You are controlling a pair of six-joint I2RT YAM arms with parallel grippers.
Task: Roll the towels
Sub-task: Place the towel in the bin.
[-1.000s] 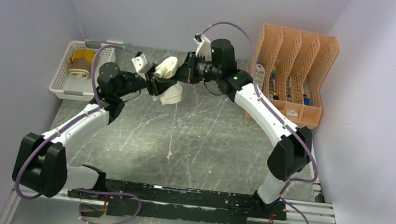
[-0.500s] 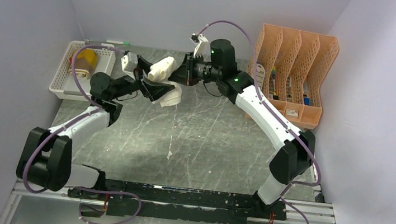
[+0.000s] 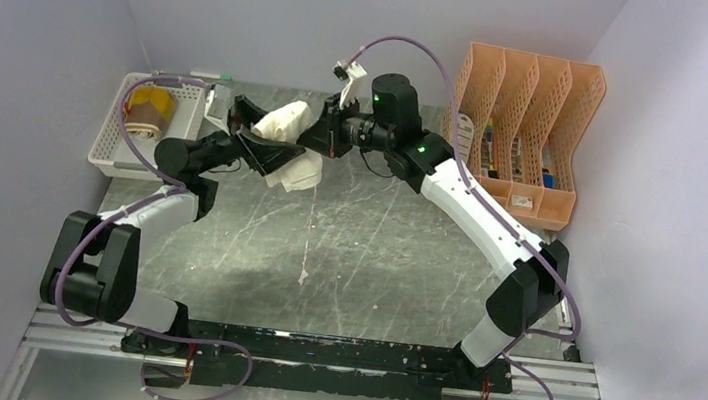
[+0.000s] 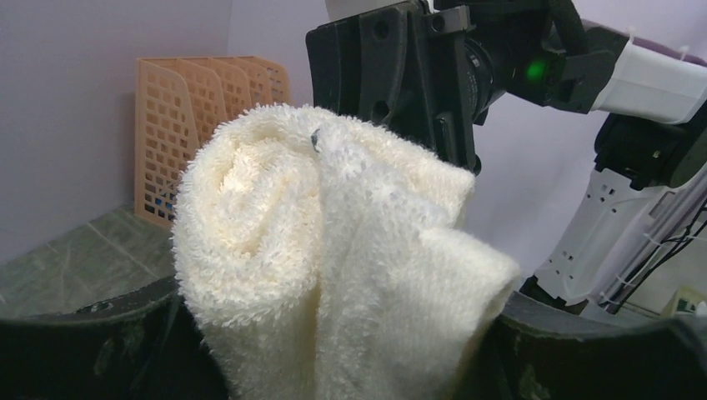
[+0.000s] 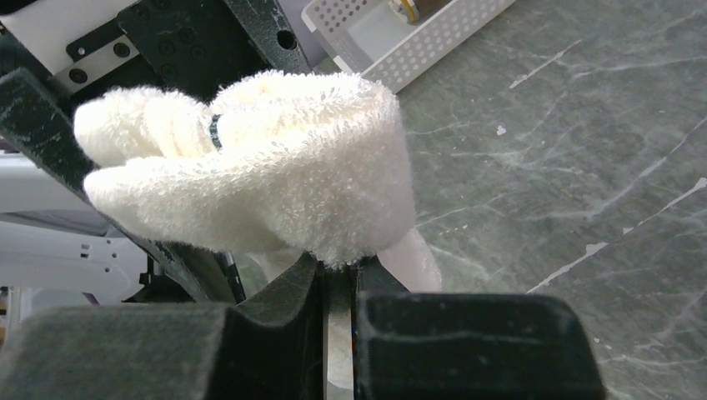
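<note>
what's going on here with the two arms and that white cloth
Both arms have the cream towel up in the air over the far side of the table. The right gripper is pinched shut on its edge, while the left gripper has its jaws spread wide around the loosely rolled bundle. The yellow-brown towel sits, apparently rolled, in the white basket at far left.

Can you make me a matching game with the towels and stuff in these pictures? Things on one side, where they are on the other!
Things:
1. white towel
2. yellow towel
3. orange rack

Places:
A. lying in the white basket
B. standing at the back right of the table
C. pinched by the right tool

Pairs: 1-C, 2-A, 3-B
</note>
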